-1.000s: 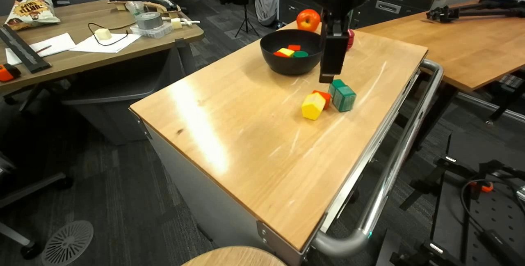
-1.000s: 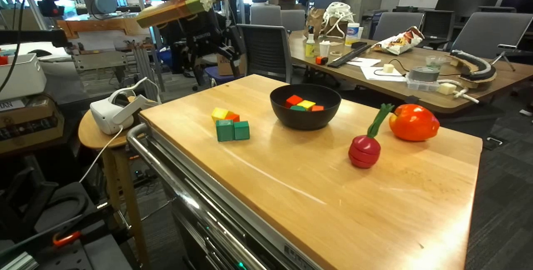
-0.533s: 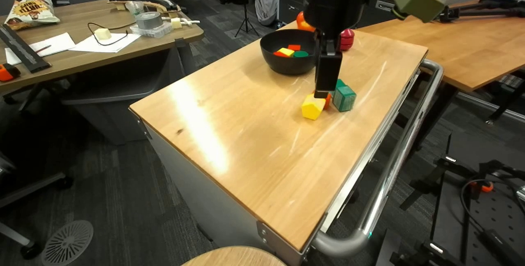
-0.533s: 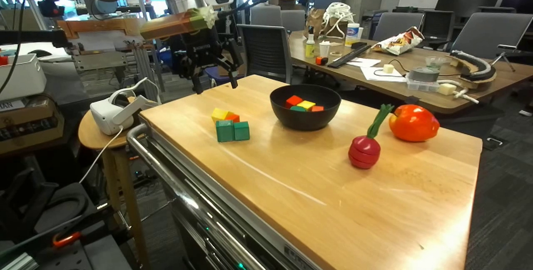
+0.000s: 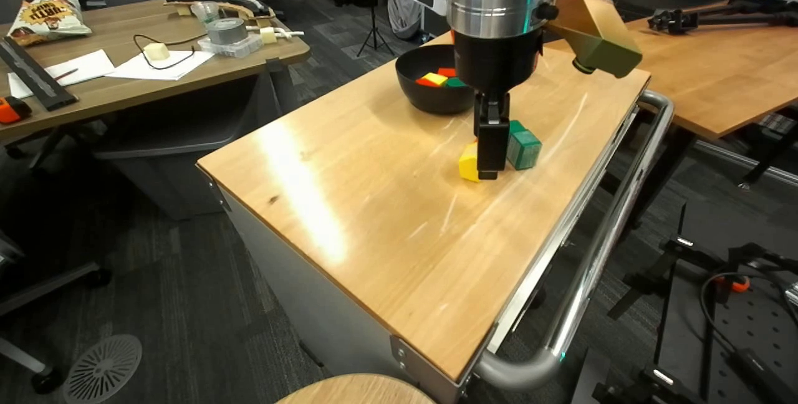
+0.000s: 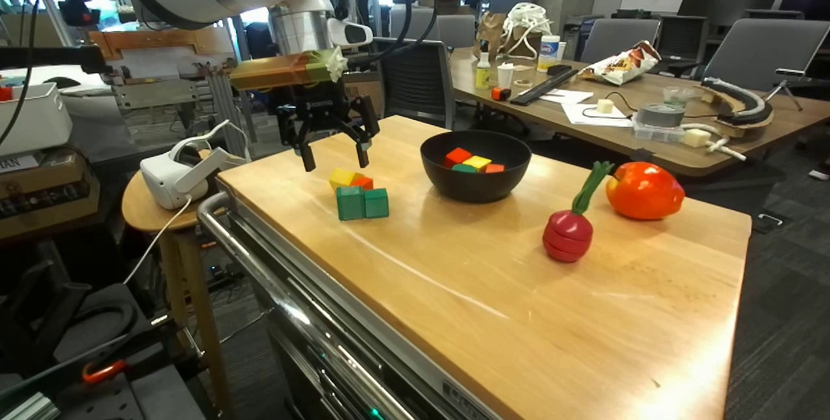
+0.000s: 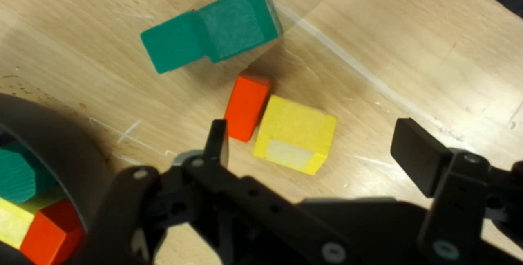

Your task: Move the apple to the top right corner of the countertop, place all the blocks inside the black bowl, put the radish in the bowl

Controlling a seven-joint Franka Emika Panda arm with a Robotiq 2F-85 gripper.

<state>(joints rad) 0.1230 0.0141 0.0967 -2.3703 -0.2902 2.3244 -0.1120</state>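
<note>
Now the bowl [image 7: 61, 150] fills the wrist view's lower left. My claw [image 6: 336, 161] hangs spread, empty; the yellow block [image 7: 296, 132], likely next, lies mid-frame between the jaws, nearer the one by the red block [image 7: 247, 107]. That, plain here, all but hides behind a finger [image 5: 492, 145] in an exterior view.

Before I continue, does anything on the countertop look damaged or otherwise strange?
Yes: the countertop looks scratched. In the wrist view, a long pale streak runs near the green blocks, breaking the even wood grain.
</note>
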